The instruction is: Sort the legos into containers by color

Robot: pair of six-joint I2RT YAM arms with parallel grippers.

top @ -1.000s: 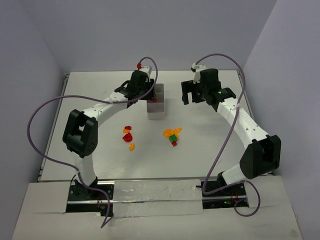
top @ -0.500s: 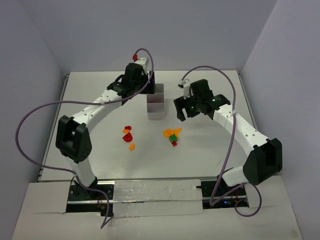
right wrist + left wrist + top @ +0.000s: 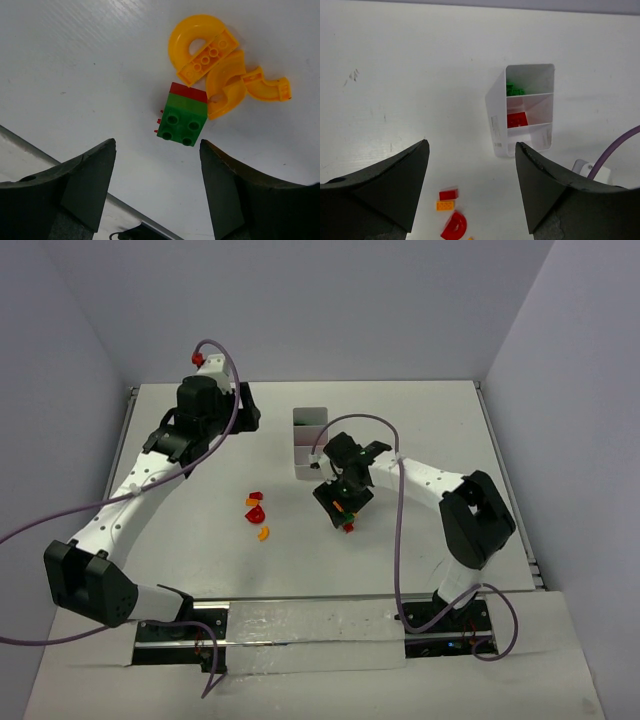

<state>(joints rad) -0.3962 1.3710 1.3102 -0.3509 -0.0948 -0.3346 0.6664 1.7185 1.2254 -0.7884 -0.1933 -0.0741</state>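
The white three-compartment tray (image 3: 309, 447) stands at centre back. In the left wrist view the tray (image 3: 496, 120) holds green pieces (image 3: 514, 90) in its far compartment and a red piece (image 3: 517, 120) in the middle one. My left gripper (image 3: 246, 412) is open and empty, left of the tray and high above the table (image 3: 471, 145). A red brick (image 3: 448, 194), an orange brick (image 3: 445, 205) and a red curved piece (image 3: 454, 226) lie below it. My right gripper (image 3: 339, 504) is open (image 3: 157, 144) just above a green brick (image 3: 182, 120) with a red piece (image 3: 188, 92) against it.
Orange curved pieces (image 3: 192, 35) (image 3: 227, 87) (image 3: 270, 89) and an orange studded brick (image 3: 209, 57) lie touching the green brick's far side. The red and orange group (image 3: 256, 512) lies left of the right gripper. The table's near edge (image 3: 30, 150) is well away from the right gripper.
My left arm has drawn back from above the tray to the left. My right arm has swung in and down from the tray's right to the green brick pile.
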